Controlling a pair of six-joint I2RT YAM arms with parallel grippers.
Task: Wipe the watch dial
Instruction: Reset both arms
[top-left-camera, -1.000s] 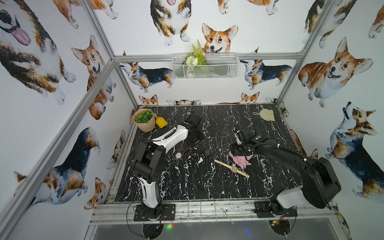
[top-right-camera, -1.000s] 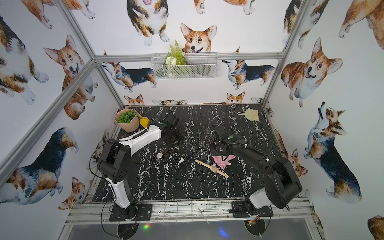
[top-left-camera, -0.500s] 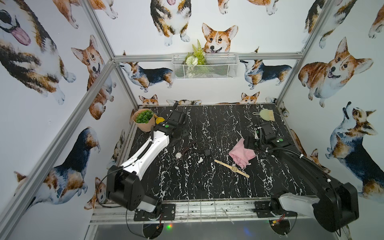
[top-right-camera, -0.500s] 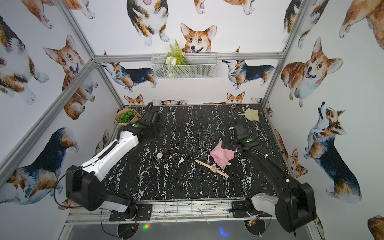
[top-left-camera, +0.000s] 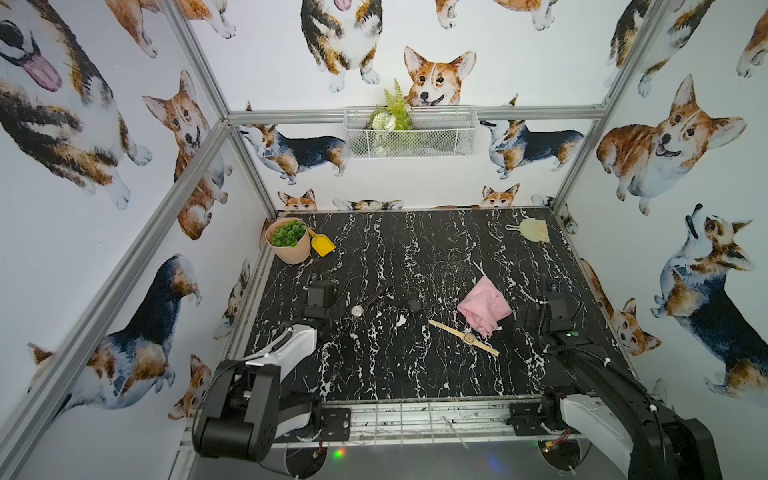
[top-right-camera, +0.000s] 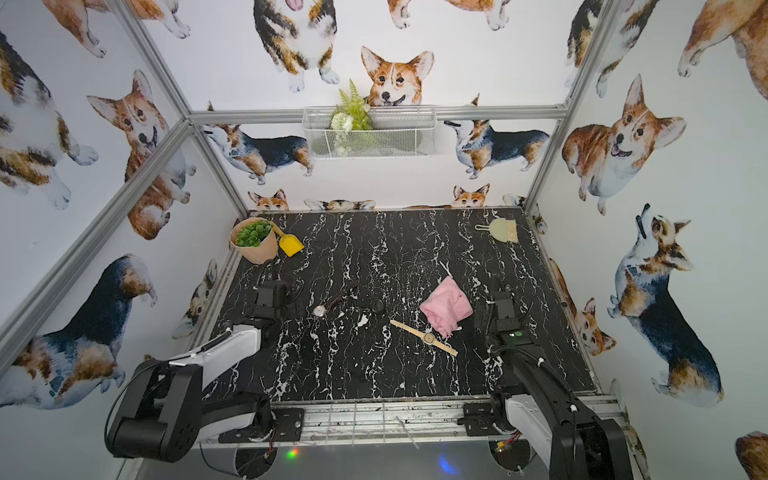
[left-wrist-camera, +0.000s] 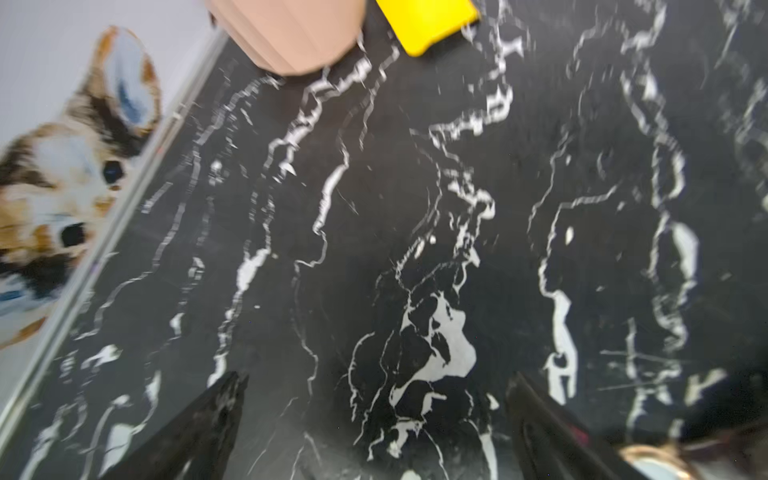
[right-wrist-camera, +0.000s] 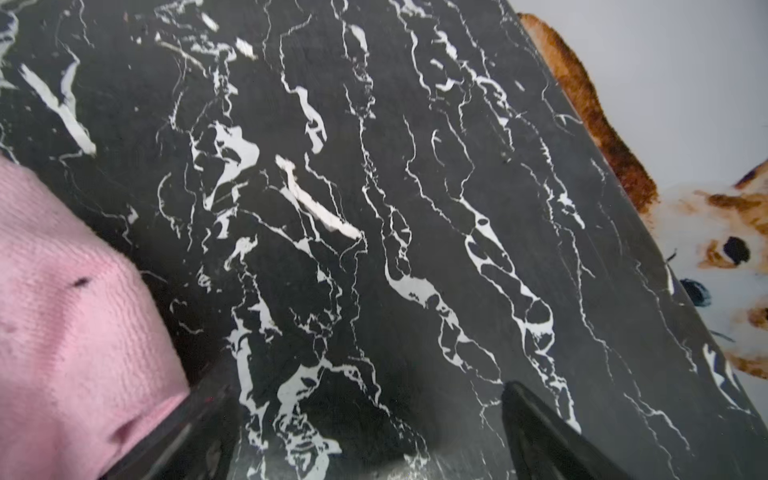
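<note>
Cloth (top-left-camera: 484, 309) one, gold watch (top-left-camera: 469, 337) one, pincers (left-wrist-camera: 376, 384) (right-wrist-camera: 365, 392) two

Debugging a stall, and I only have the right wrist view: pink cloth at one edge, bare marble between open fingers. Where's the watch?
Observer: A tan-strap watch lies flat on the table, by the near corner of the pink cloth.
Operator: Cloth gripped?
Observer: No. In both top views it lies crumpled on the marble, with the right gripper open to its right.
Operator: Left arm?
Observer: The left gripper is open over bare marble. A dark-strap watch lies just to its right.
</note>
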